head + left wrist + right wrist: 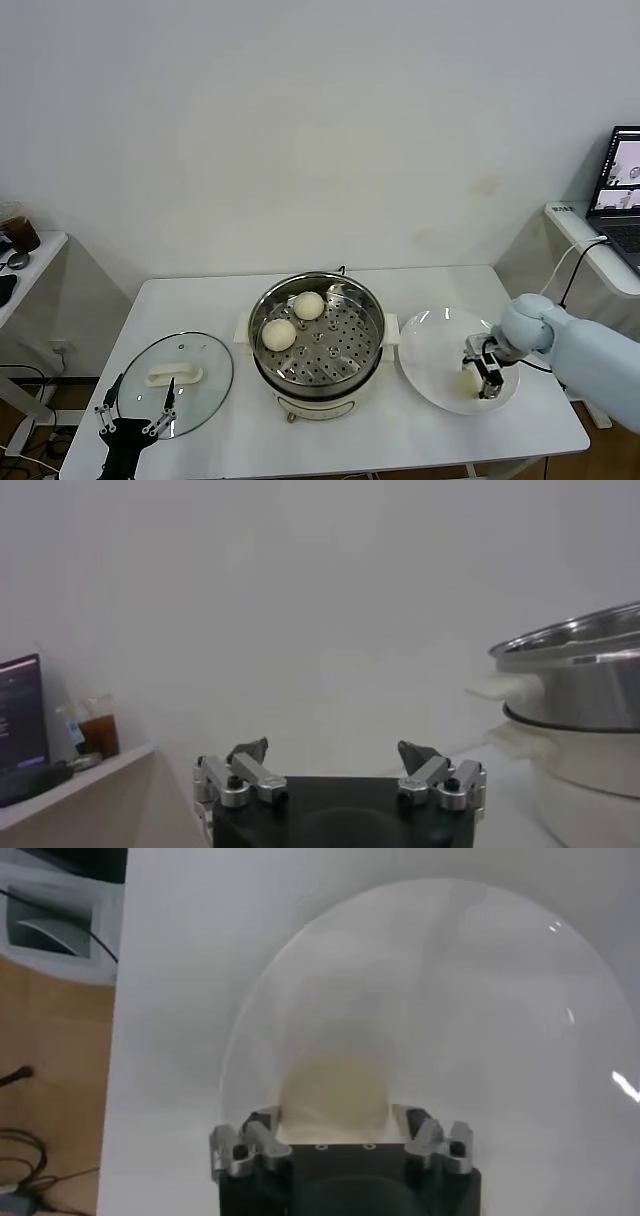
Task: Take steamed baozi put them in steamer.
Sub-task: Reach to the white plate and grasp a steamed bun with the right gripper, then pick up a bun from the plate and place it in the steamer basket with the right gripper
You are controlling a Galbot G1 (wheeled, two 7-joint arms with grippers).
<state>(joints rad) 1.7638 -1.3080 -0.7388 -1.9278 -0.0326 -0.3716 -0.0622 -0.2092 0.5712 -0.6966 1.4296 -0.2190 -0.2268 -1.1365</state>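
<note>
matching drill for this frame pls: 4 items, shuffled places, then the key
Items:
1. glass lid
2. two baozi
3. right gripper
4. left gripper

Places:
A. inside the steamer, on its left side
B. over the white plate, around a baozi
C. flat on the table, left of the steamer
D. at the table's near left edge, by the lid

Pairs: 1-C, 2-A, 3-B, 4-D

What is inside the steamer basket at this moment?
Two baozi lie inside the steamer: one toward the back, one at the left. The rest of the perforated bottom is bare. What is beneath the basket, inside the white base, is covered.
</note>
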